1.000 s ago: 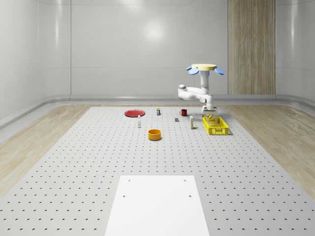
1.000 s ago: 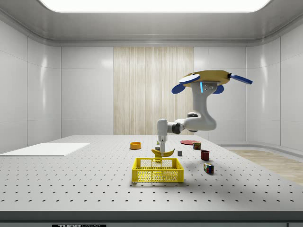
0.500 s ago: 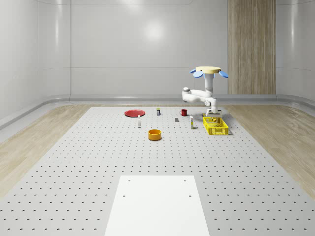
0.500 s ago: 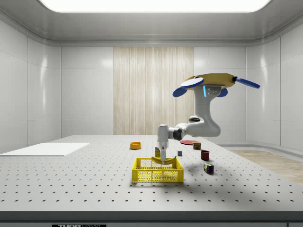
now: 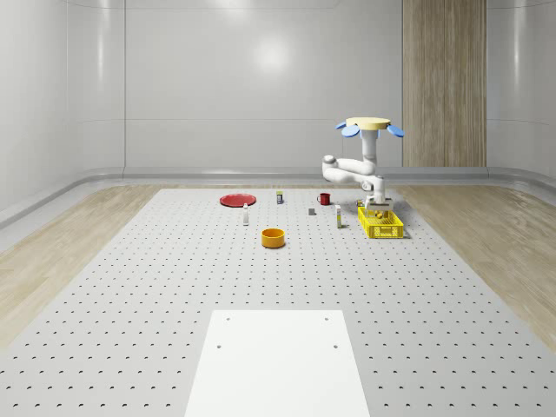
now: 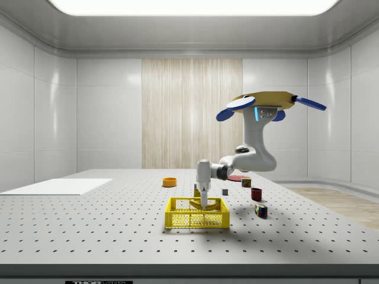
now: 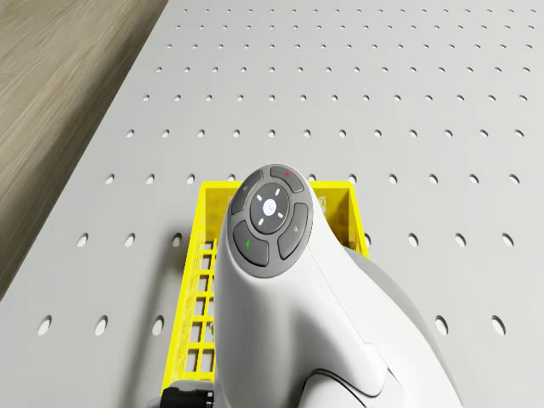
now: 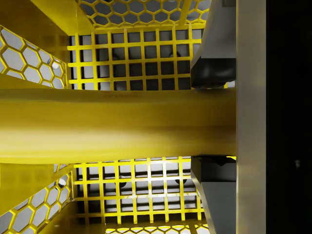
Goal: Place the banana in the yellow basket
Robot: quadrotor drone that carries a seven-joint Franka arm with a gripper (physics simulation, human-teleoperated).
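Yellow mesh marks my goal: in the whole-scene view the yellow basket (image 5: 380,223) sits on the perforated table (image 5: 174,295) toward that view's right, and my drone (image 5: 371,127) hovers just behind and above it, the arm bent down so that my gripper (image 5: 375,205) hangs at the basket's rim.

In the side view the gripper (image 6: 203,201) reaches inside the basket (image 6: 196,214), and the banana (image 6: 198,204) hangs low between the walls, close to the floor of it (whether it touches I cannot tell).

The drone view has my arm (image 7: 280,280) standing over the basket (image 7: 197,289), with only the table around it.

In the wrist view the banana (image 8: 112,124) runs across between my fingers (image 8: 212,66), which are clamped on it, the basket's grid floor (image 8: 141,185) right behind.

So I judge this the placing step, nearly done. The next move calls for spreading my jaws to let the fruit settle, then lifting straight up clear of the walls.
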